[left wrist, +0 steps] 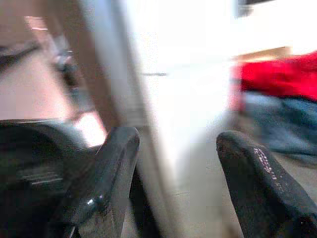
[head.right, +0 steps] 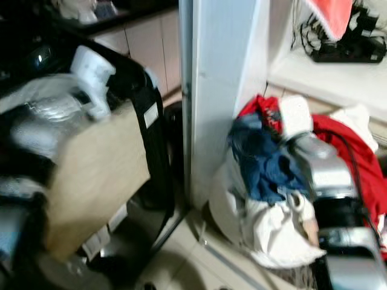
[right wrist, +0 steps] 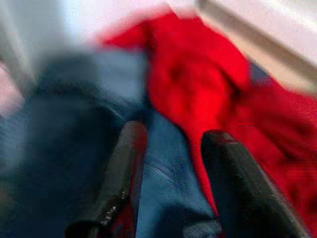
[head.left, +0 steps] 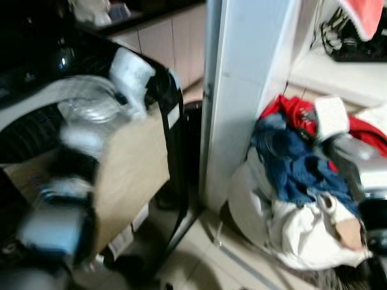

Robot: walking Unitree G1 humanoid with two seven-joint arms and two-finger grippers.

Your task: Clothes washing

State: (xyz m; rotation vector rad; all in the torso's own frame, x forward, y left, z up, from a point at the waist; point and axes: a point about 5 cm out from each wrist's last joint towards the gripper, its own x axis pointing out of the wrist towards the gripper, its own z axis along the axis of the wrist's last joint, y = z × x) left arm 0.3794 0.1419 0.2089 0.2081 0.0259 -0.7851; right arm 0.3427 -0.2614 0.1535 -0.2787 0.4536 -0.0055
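Note:
A heap of clothes lies on the floor at the right, against a white pillar [head.left: 242, 90]. In it are a red garment [head.left: 290, 109], a blue denim piece [head.left: 296, 163] and a white garment [head.left: 302, 235]. My silver right arm [head.left: 357, 160] reaches into the heap from the right. My right gripper [right wrist: 176, 134] is open, its fingers [right wrist: 124, 173] right over the blue and red cloth; whether they touch it is lost in the blur. My left gripper [left wrist: 176, 141] is open with nothing in it, facing the pillar. The left arm [head.left: 60, 199] is a blur at the lower left.
A black washing machine with a brown sheet [head.left: 133, 169] stands left of the pillar. A white shelf [head.left: 338, 78] at the upper right holds cables and a pink-red cloth [head.left: 369, 18]. Pale floor tiles [head.left: 193, 260] show between machine and heap.

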